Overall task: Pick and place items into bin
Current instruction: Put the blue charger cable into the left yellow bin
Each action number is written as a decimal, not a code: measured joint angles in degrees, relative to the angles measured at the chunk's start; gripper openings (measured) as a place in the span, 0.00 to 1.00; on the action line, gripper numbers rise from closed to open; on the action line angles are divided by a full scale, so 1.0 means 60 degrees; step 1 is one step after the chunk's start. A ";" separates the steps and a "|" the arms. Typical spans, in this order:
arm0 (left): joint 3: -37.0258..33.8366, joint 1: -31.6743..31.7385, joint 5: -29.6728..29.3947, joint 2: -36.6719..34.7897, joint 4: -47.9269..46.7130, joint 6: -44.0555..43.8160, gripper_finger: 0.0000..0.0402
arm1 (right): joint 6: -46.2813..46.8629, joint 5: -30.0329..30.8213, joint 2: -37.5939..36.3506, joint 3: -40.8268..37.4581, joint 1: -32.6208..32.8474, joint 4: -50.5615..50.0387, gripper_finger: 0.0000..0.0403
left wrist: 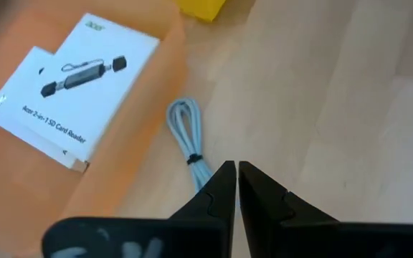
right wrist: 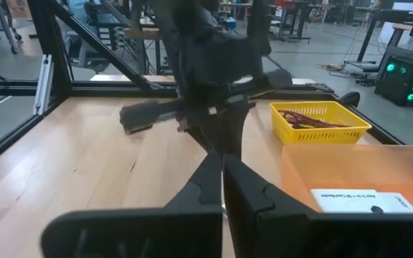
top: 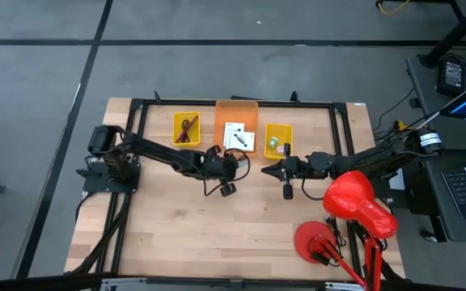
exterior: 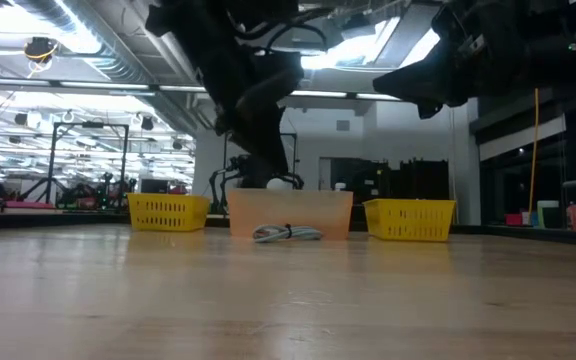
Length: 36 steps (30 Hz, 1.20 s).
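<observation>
The top card [left wrist: 74, 82] reads "acer" at one corner and "Acer 2-in-1 SD Card Reader" along its edge, with a black drawing of the reader in the middle. It lies on a second white card inside the orange bin [top: 237, 121], which sits at the desk's far edge between two yellow baskets. The left basket [top: 187, 128] holds a maroon cord [right wrist: 308, 119]; the right basket [top: 278, 139] holds small pale objects too small to tell apart.

A pale blue-grey cable [left wrist: 189, 136], coiled and tied with a dark band, lies on the desk [top: 184, 234] just beside the bin's near wall, outside it.

The left gripper [left wrist: 236, 172] hovers over the cable's near end, fingers pressed together and empty. The right gripper [right wrist: 223, 163] hangs near it at mid-desk, also pressed together with nothing in it, facing the left arm.

The near half of the desk is bare wood, apart from a red lamp [top: 354, 198] at the right corner.
</observation>
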 joint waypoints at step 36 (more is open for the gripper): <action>0.0016 0.0293 -0.0294 0.1807 0.0030 -0.1112 0.37 | -0.0201 0.0009 0.0000 0.0003 -0.0113 0.0074 0.00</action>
